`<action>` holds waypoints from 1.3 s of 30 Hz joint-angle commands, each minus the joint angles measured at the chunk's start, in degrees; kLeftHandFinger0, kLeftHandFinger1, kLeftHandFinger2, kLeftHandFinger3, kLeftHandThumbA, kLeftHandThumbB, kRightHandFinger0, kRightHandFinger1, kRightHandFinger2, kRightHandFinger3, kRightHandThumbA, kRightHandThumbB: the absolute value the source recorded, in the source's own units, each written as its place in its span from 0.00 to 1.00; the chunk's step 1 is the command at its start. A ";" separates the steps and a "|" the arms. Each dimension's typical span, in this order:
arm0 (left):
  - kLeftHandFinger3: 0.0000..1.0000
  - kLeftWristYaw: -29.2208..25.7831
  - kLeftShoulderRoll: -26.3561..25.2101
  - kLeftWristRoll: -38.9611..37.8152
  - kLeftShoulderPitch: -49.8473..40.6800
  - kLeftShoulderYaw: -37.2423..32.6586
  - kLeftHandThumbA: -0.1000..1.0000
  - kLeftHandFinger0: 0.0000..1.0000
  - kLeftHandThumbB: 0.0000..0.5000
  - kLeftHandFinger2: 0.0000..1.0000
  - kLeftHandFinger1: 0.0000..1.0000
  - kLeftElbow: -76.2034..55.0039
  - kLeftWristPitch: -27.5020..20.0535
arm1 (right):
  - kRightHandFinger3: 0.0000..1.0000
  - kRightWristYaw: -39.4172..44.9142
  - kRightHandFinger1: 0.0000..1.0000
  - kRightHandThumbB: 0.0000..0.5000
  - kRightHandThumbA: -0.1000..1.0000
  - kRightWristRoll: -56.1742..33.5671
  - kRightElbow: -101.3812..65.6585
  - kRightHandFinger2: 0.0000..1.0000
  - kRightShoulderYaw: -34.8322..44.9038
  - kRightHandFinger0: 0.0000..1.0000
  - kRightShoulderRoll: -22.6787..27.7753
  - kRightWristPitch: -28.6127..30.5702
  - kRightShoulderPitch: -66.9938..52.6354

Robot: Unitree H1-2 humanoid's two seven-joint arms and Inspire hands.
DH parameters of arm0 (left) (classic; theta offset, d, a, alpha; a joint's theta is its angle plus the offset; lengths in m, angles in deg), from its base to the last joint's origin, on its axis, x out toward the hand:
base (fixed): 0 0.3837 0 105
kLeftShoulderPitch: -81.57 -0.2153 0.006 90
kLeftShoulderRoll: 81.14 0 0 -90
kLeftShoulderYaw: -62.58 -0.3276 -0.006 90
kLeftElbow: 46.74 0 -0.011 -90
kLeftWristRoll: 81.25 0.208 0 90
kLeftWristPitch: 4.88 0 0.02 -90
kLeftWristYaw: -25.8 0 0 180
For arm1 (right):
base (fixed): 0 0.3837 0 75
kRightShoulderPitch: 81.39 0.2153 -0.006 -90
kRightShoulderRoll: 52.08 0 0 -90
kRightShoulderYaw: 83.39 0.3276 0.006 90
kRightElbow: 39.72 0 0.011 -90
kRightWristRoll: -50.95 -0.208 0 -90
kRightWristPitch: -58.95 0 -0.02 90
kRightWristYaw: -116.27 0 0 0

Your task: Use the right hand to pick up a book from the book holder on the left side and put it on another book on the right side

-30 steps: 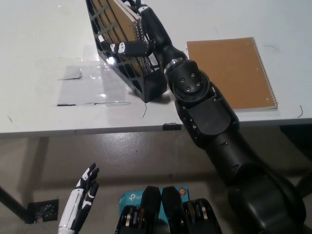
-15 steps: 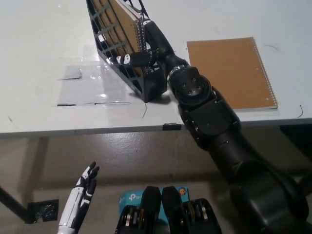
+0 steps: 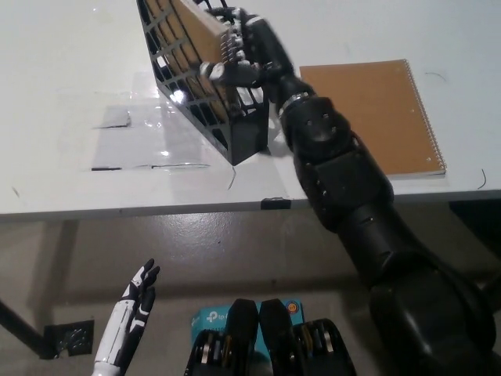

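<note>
At lower left, below the table edge: white left hand, at rest, holding nothing, fingers extended and slightly apart, over the grey floor.

On the white tabletop, left of centre: flat sheet of clear plastic film with a small grey patch at its upper left corner, lying just beside the holder's base.

At top centre: black plastic lattice book holder, standing tilted on the tabletop, open side facing right. Inside the holder: brown spiral-bound cardboard-cover book, leaning upright, wire spine along its right edge.

Directly against that spine: black right hand, fingers curled around the book's right edge, thumb on the near side, closed on the book. Book positioned left of and partly under the hand, lower part still within the holder's lattice; exact seating in the holder not discernible.

From the hand down to the bottom right corner: black right arm, crossing the table edge.

On the right side of the tabletop: second brown spiral-bound book, lying flat, spine along its right edge, nothing on top, just right of the forearm and well apart from the holder.
</note>
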 commanded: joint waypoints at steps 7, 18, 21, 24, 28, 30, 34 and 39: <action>1.00 -0.62 -0.50 -0.35 0.78 -0.12 1.00 1.00 0.39 1.00 1.00 -1.83 -2.09 | 0.59 6.37 0.24 0.33 0.00 -8.95 0.56 0.66 6.07 0.00 -1.61 -2.08 4.34; 1.00 -0.33 -0.41 -1.12 1.76 -0.03 1.00 1.00 0.39 1.00 1.00 -1.82 -2.01 | 0.69 6.50 0.20 0.27 0.00 -11.02 5.46 0.67 7.05 0.00 -1.03 -1.92 5.50; 1.00 -0.34 -0.49 -0.86 1.81 -0.14 1.00 1.00 0.38 1.00 1.00 -1.84 -1.83 | 0.76 8.01 0.24 0.30 0.00 -15.52 4.34 0.72 10.50 0.00 -1.47 -3.98 6.24; 1.00 -0.41 -0.51 -0.96 1.98 -0.15 1.00 1.00 0.40 1.00 1.00 -1.40 -2.56 | 0.76 8.23 0.23 0.26 0.00 -20.65 1.17 0.73 15.26 0.00 -2.08 -9.12 8.45; 1.00 -0.51 -0.61 -1.01 2.28 -0.17 1.00 1.00 0.40 1.00 1.00 -0.66 -3.63 | 0.83 7.75 0.23 0.24 0.00 -23.05 -3.32 0.70 17.71 0.00 -2.00 -13.74 11.10; 1.00 -0.36 -0.48 -1.54 2.44 -0.06 0.99 1.00 0.40 1.00 1.00 -0.40 -3.47 | 0.86 8.50 0.24 0.22 0.00 -23.35 -5.09 0.70 17.81 0.00 -1.51 -13.86 13.00; 1.00 -0.62 -0.49 -1.20 2.18 -0.02 0.99 1.00 0.39 1.00 1.00 -0.35 -3.63 | 0.84 7.11 0.29 0.24 0.00 -24.18 -8.78 0.73 17.91 0.00 -0.67 -17.64 16.89; 1.00 -0.68 -0.44 -0.83 2.27 -0.09 1.00 0.99 0.39 1.00 1.00 -0.89 -2.96 | 0.86 6.53 0.32 0.21 0.00 -25.34 -8.43 0.74 19.06 0.00 1.41 -19.52 21.39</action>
